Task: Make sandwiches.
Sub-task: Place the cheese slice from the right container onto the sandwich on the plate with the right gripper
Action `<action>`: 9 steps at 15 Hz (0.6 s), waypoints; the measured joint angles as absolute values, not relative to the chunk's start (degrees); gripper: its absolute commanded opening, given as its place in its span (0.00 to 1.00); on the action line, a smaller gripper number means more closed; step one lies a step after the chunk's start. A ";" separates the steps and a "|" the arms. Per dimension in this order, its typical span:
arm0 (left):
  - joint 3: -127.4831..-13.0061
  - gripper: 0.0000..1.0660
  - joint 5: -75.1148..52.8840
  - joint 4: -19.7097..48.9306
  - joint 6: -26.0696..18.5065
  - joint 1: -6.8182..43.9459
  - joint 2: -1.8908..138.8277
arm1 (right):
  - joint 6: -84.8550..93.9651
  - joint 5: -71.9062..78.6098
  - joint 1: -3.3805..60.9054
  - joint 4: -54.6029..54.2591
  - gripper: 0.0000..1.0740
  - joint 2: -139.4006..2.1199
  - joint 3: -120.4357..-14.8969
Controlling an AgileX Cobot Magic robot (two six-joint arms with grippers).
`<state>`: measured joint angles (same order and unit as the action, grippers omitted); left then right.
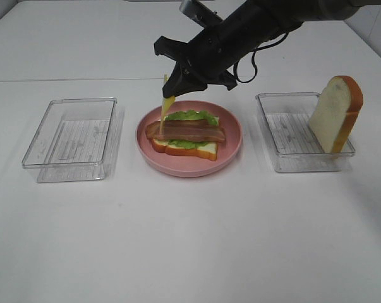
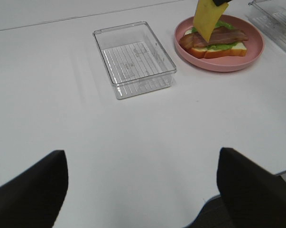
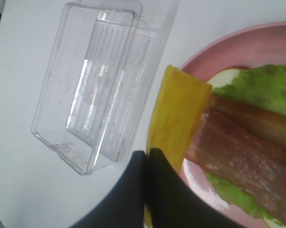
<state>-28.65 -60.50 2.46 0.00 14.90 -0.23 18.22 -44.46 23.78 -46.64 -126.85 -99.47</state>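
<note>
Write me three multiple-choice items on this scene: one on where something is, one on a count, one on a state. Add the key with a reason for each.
1. Where is the loose bread slice?
A on the bare table
B in a bowl
C standing in the right tray

2. How many clear trays are there?
A one
B two
C three

3. The right hand is:
A shut on the cheese slice
B open and empty
C shut on bacon

Key:
1 C, it stands on edge inside that tray.
2 B, the left tray and the right tray flank the pink plate.
3 A, the yellow slice hangs pinched in it above the sandwich.
</note>
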 measured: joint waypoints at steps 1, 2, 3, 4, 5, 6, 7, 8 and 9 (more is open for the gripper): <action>-28.65 0.76 -60.50 2.46 0.00 14.90 -0.23 | 17.02 -44.40 23.78 -45.61 0.00 -126.85 -99.47; -28.65 0.76 -60.50 2.46 0.00 14.90 -0.23 | 16.90 -44.40 23.78 -45.55 0.00 -126.85 -99.47; -28.65 0.76 -60.50 2.46 0.00 14.90 -0.23 | 16.96 -44.81 23.78 -47.50 0.00 -126.85 -99.47; -28.65 0.76 -60.50 2.46 0.00 14.90 -0.23 | 17.13 -44.92 23.78 -48.59 0.00 -126.85 -99.47; -28.65 0.76 -60.50 2.46 0.00 14.90 -0.23 | 18.45 -45.15 23.78 -51.51 0.00 -126.85 -99.47; -28.65 0.76 -60.50 2.46 0.00 14.90 -0.23 | 20.23 -45.32 23.78 -54.83 0.00 -126.85 -99.47; -28.65 0.76 -60.50 2.46 0.00 14.90 -0.23 | 21.72 -45.32 23.78 -57.18 0.00 -126.85 -99.47; -28.65 0.76 -60.50 2.46 0.00 14.90 -0.23 | 22.63 -45.21 23.78 -58.16 0.00 -126.85 -99.47; -28.65 0.76 -60.50 2.46 0.00 14.90 -0.23 | 22.86 -45.21 23.78 -58.27 0.00 -126.85 -99.47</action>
<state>-28.65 -60.50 2.46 0.00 14.90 -0.23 22.86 -45.21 23.78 -58.27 -126.85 -99.47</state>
